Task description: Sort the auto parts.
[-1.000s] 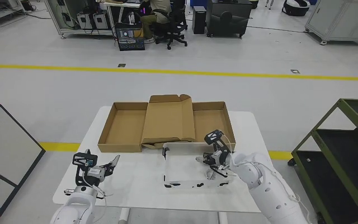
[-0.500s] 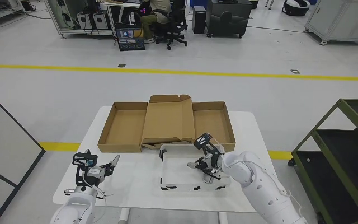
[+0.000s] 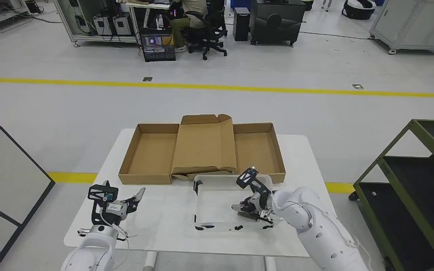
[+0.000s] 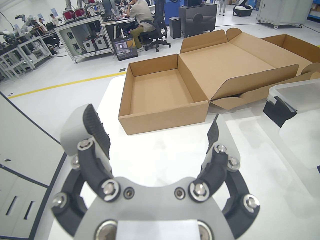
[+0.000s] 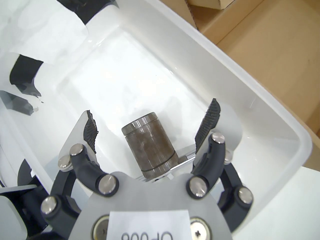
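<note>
Fingers spread and empty, the left gripper hung over the table's near left corner. Farther in, the right gripper angled down into the clear bin, jaws wide either side of a dark metal cylinder lying there.

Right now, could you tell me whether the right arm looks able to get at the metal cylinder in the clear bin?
Probably yes. The right gripper hangs open inside the clear bin, straddling the metal cylinder. Nothing lies between the two, and the bin wall looks far enough off not to hinder it.
</note>
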{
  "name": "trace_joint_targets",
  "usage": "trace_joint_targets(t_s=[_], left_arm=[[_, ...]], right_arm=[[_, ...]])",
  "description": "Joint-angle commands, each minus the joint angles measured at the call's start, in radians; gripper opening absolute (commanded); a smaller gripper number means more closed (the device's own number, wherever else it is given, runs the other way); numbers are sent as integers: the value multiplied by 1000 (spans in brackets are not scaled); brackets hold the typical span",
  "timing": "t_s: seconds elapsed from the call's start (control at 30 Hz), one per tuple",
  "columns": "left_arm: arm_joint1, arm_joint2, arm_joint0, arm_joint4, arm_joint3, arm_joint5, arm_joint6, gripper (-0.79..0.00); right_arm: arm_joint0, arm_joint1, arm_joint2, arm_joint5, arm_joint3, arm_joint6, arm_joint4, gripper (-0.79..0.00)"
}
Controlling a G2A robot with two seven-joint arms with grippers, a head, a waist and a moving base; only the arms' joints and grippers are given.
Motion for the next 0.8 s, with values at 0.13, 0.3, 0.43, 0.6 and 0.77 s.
trace_joint_targets(t_s=[0.13,0.3,0.43,0.6,0.77], left_arm=[[0,0,0,0,0,0,0,0],[0,0,0,0,0,0,0,0],[0,0,0,0,0,0,0,0],[0,0,0,0,0,0,0,0],[0,0,0,0,0,0,0,0]], right_arm=[[22,1,-25,-50,0,65,4,0],[61,-2,-53,-46,19,129,-4,0],[76,-6,-83,-30,22,161,-29,0],[98,-12,-118,-18,38,214,-44,0],[126,-21,-158,-6,69,248,-53,-102]])
